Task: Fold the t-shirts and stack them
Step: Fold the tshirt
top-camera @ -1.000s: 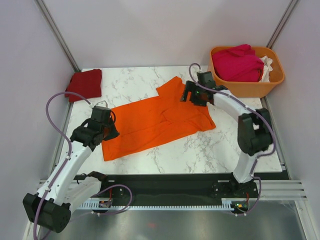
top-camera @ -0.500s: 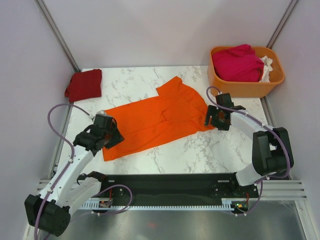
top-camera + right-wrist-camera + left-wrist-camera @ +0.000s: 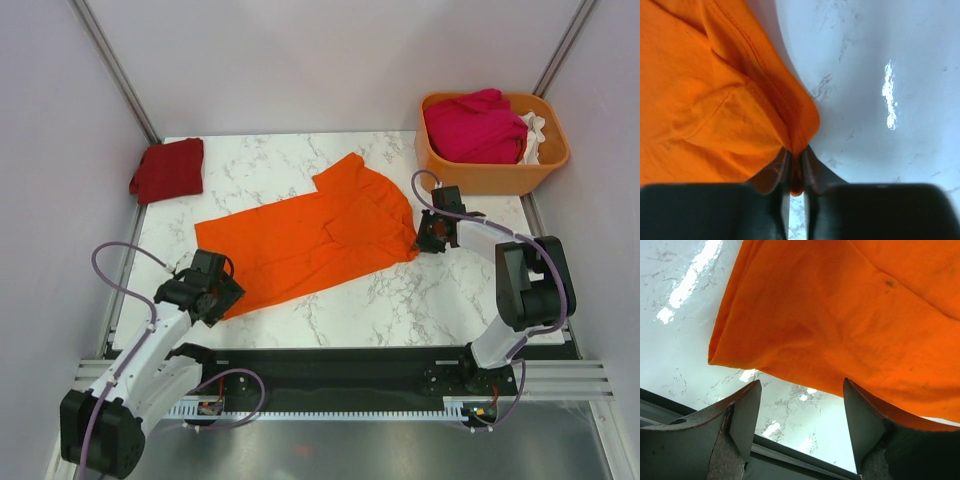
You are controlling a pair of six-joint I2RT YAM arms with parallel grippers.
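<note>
The bright orange t-shirt [image 3: 310,235] lies spread on the marble table [image 3: 460,300]. My left gripper [image 3: 214,291] stands open at the shirt's near-left corner. In the left wrist view the orange t-shirt's hem [image 3: 840,315] lies just beyond the left gripper [image 3: 802,407], with only bare marble between the fingers. My right gripper [image 3: 428,236] is shut on the shirt's right corner. In the right wrist view a fold of the orange cloth [image 3: 705,100] is pinched in the right gripper [image 3: 796,172]. A folded dark red t-shirt [image 3: 168,168] sits at the far left corner.
An orange plastic basket [image 3: 497,176] stands at the far right, holding a magenta t-shirt [image 3: 478,125] and a white one [image 3: 536,130]. The table's black front rail [image 3: 330,362] runs just on the near side of my left gripper. Grey walls close in on both sides.
My left gripper let go of the shirt's left edge, opened, and drew back toward the front edge. My right gripper moved from the far sleeve to the right corner and shut on it.
</note>
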